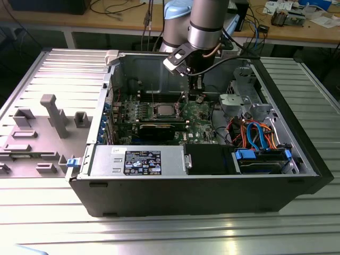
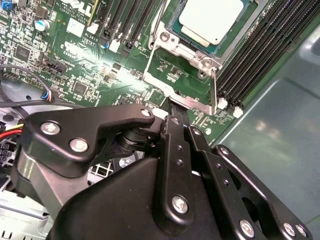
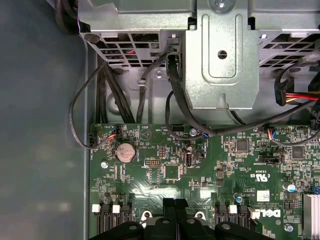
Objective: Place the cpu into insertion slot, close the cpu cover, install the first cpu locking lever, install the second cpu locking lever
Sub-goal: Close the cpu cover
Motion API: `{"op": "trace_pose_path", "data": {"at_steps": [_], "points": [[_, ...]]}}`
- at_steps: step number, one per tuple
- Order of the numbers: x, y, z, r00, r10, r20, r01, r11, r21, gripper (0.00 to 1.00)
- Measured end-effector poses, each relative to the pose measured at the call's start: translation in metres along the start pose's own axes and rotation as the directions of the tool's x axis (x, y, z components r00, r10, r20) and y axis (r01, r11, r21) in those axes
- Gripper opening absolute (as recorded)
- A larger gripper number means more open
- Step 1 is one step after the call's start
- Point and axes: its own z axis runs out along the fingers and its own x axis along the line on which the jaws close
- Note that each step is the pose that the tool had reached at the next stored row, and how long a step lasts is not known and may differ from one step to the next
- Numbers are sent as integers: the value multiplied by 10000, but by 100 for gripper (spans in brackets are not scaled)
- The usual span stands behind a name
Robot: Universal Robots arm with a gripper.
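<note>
The cpu (image 2: 210, 20) lies flat in the insertion slot (image 2: 172, 26) of the green motherboard, its silvery top showing; in the exterior view the cpu (image 1: 164, 110) sits mid-board. The cpu cover (image 2: 190, 101) is swung open away from the slot, and green board shows through its window. A thin metal lever (image 2: 215, 87) runs along one side of the cover. My gripper (image 2: 175, 117) is shut, its black fingertips right at the cover's outer edge; I cannot tell if they touch it. In the exterior view the gripper (image 1: 198, 97) hangs just to the right of the socket. The first wrist view shows the gripper (image 3: 175, 205) low over the board.
Long black memory slots (image 2: 260, 55) flank the socket. A metal drive cage (image 3: 220, 55) with black cables (image 3: 175, 95) stands beyond the board. The case wall (image 2: 280, 130), a black card (image 1: 159, 129) and the power supply (image 1: 138, 159) hem in the space.
</note>
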Motion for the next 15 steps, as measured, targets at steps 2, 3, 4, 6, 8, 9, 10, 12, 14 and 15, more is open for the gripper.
{"op": "trace_pose_path", "data": {"at_steps": [2, 3, 4, 6, 8, 9, 10, 12, 14, 15], "points": [[0, -4, 0, 10000, -2, -1, 2, 10000, 0, 11], [0, -5, 0, 10000, -2, -1, 2, 10000, 0, 11], [0, -6, 0, 10000, -1, -1, 1, 10000, 0, 11], [0, -6, 0, 10000, -1, -1, 1, 10000, 0, 11], [0, -12, 0, 10000, 3, 0, -3, 10000, 0, 11], [0, -15, 0, 10000, 1, -1, -1, 10000, 0, 11], [0, -20, 0, 10000, 0, -1, 0, 10000, 0, 11], [0, -29, 0, 10000, 0, 0, 0, 10000, -1, 11], [0, -42, 0, 10000, 0, -1, 0, 10000, 0, 11], [0, -47, 0, 10000, -1, -1, 1, 10000, 0, 11]]}}
